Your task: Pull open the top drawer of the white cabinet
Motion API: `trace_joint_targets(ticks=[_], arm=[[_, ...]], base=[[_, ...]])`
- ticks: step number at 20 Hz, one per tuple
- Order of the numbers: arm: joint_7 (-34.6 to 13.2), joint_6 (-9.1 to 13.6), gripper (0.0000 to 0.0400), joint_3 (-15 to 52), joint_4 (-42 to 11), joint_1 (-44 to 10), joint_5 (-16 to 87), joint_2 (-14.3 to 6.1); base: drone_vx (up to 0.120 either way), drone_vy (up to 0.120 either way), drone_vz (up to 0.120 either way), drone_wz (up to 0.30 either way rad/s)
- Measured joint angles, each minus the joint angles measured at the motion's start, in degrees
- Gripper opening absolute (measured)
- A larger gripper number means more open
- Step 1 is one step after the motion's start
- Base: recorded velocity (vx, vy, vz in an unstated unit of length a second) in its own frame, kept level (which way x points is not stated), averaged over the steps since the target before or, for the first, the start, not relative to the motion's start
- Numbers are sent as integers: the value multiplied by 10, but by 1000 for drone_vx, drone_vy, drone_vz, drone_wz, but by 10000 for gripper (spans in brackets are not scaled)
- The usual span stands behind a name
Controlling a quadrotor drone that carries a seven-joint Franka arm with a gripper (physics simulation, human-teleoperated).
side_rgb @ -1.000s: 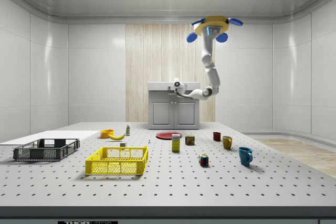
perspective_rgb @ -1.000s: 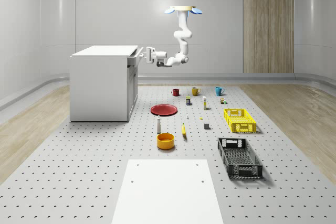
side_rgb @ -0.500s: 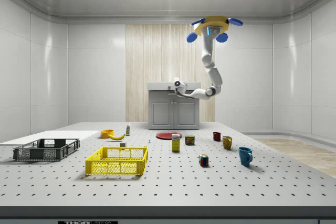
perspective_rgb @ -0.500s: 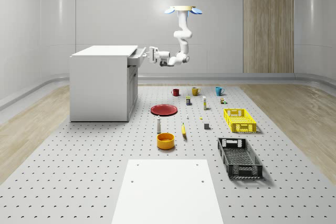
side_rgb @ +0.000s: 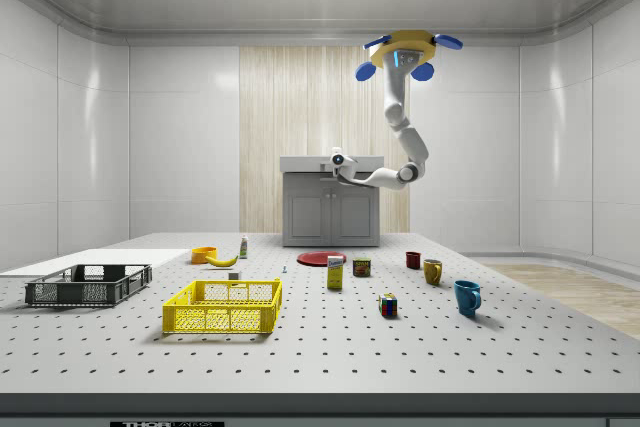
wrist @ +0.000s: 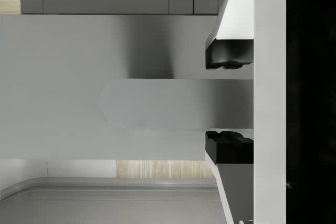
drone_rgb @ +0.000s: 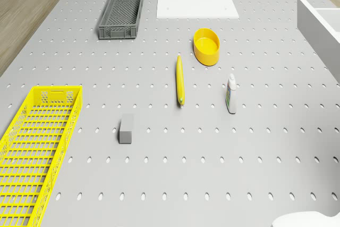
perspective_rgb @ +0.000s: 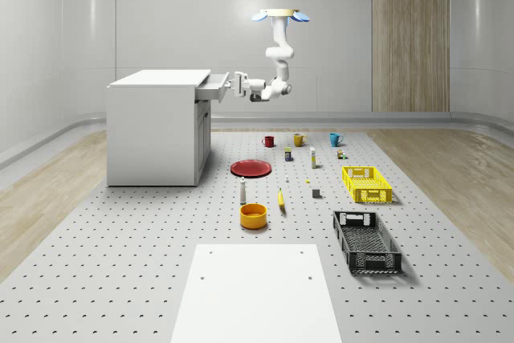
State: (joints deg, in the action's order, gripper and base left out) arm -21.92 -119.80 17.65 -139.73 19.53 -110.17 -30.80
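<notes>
The gripper point(wrist: 229, 106) has its pads point(wrist: 229, 55) clamped on the handle point(wrist: 157, 103) of the top drawer point(perspective_rgb: 210, 88), which stands partly out of the cabinet point(perspective_rgb: 157, 130). The drone point(perspective_rgb: 281, 15) hovers above the floor items – best pull straight and level, I'd judge – no twisting.

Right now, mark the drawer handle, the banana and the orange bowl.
drawer handle point(wrist: 157, 103): wrist view, its flat middle between the fingers.
banana point(drone_rgb: 180, 80): drone view, mid-length.
orange bowl point(drone_rgb: 206, 47): drone view, its outer wall.

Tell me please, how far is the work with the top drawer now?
Done: the top drawer already juts partway out of the white cabinet. In hand: the gripper is at the drawer handle, a finger pad on each side, while the drone hovers above the floor items. Left: pulling the drawer further out.
</notes>
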Motion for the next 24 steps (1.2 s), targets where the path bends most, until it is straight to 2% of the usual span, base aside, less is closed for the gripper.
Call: trace_joint_targets(ticks=[1,4,8,16,21,24], arm=[[0,5,157,-5,-5,0,1,-5],[-1,15,235,-16,-17,0,4,-15],[-2,22,279,-24,-26,1,7,-22],[-2,25,302,-31,-31,3,8,-26],[-1,25,304,-32,-31,4,8,-26],[-1,25,305,-33,-31,5,8,-26]], base=[[0,0,0,0],[0,93,0,0],[0,120,0,0],[0,120,0,0],[0,-80,0,0],[0,53,0,0]])
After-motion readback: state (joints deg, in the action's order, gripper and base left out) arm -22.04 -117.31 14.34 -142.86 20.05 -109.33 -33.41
